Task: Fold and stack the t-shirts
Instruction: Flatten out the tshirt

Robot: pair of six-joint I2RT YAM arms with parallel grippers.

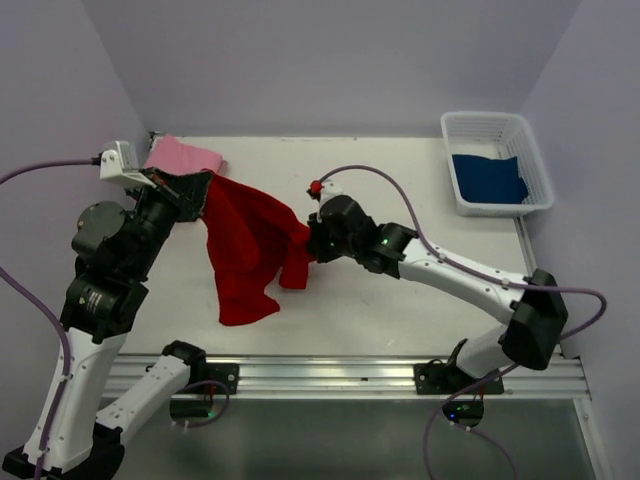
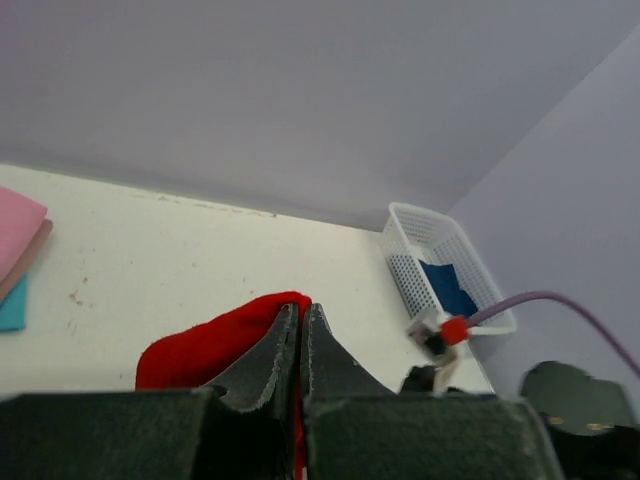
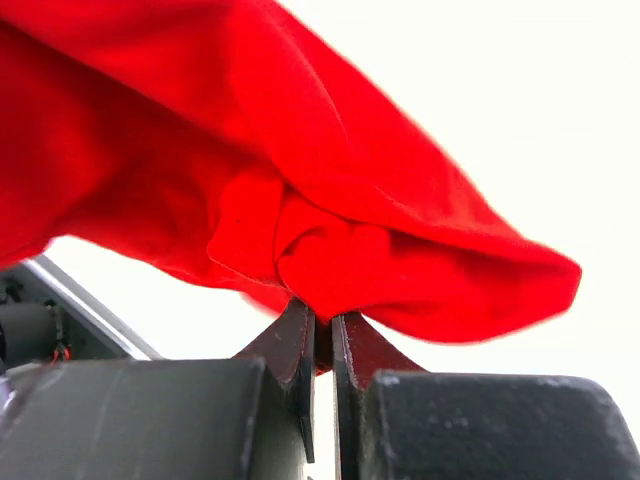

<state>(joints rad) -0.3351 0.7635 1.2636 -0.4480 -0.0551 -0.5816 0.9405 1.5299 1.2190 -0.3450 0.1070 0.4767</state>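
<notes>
A bright red t-shirt [image 1: 245,245] hangs stretched between my two grippers above the table, its lower part drooping toward the front. My left gripper [image 1: 203,190] is shut on its left edge; in the left wrist view the fingers [image 2: 300,322] pinch red cloth [image 2: 205,350]. My right gripper [image 1: 310,240] is shut on its right edge; the right wrist view shows bunched red cloth [image 3: 330,200] clamped between the fingers [image 3: 322,325]. A folded pink t-shirt [image 1: 185,157] lies at the back left on a stack with turquoise beneath [image 2: 10,300]. A dark blue t-shirt [image 1: 488,178] lies in the basket.
A white mesh basket [image 1: 495,125] stands at the back right of the table. A metal rail [image 1: 350,375] runs along the near edge. Walls enclose the table at back and sides.
</notes>
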